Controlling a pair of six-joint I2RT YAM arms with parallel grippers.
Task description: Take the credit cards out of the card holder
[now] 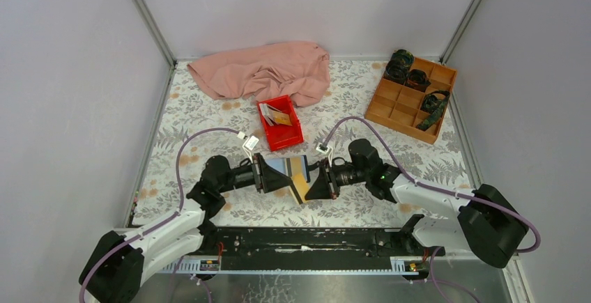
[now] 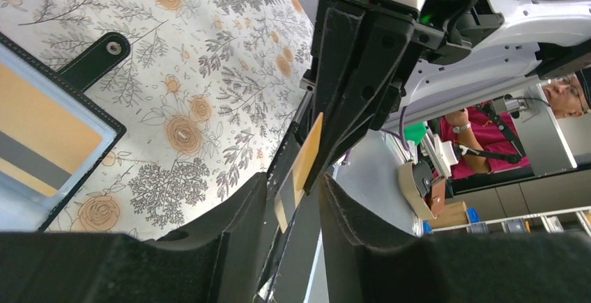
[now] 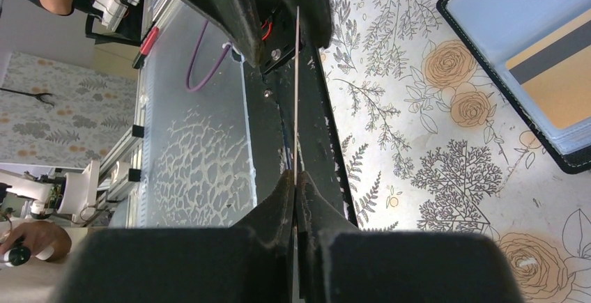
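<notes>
Clamping an orange card (image 2: pixel 301 160), right pincer (image 3: pixel 295 181) faces left pincer (image 2: pixel 294 191).

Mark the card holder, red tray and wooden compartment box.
card holder (image 1: pixel 283 166), top view, blue inner panel.
red tray (image 1: pixel 288 141), top view, near wall.
wooden compartment box (image 1: pixel 398 110), top view, bare compartment.
</notes>
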